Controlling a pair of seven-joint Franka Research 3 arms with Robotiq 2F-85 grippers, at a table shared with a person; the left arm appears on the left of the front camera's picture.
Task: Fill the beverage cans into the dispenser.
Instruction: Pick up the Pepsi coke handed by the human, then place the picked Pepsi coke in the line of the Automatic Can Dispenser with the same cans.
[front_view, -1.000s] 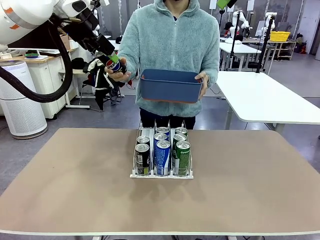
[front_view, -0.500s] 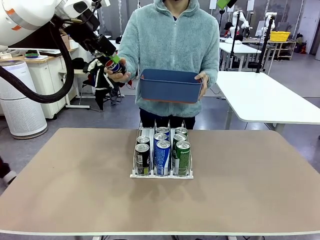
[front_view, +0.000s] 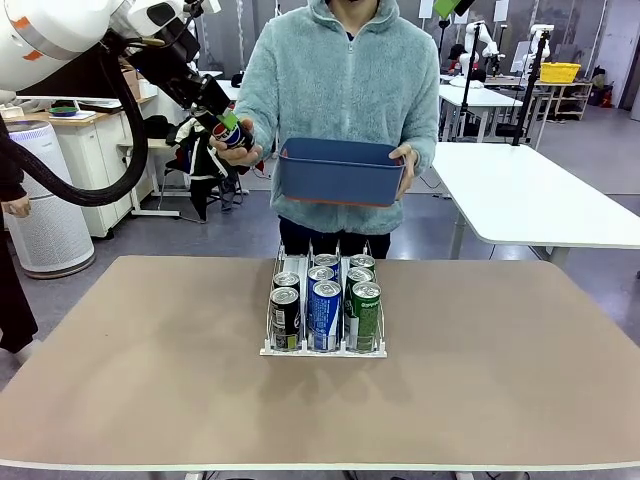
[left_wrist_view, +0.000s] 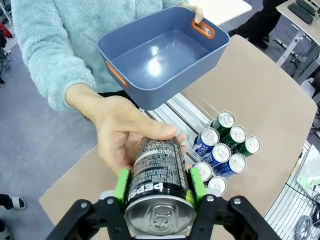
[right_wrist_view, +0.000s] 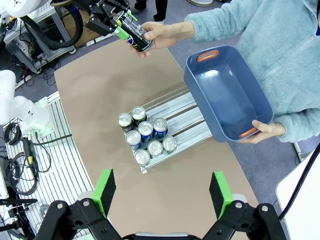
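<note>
Left gripper (left_wrist_view: 159, 192) pinching Pepsi can (left_wrist_view: 159, 172) between green pads (left_wrist_view: 121, 186), high beyond table's far edge; person's hand (left_wrist_view: 120, 132) cupping same can from behind. Other hand (front_view: 404, 158) gripping blue bin (front_view: 340, 171) at chest height, tilted, nothing lying inside. Right gripper (right_wrist_view: 162, 192) hanging spread wide above table (front_view: 500, 400), gripping nothing. Dispenser (front_view: 323, 350) sitting mid-table, carrying eight cans (front_view: 326, 312) across three lanes: black left, blue middle, green right.
</note>
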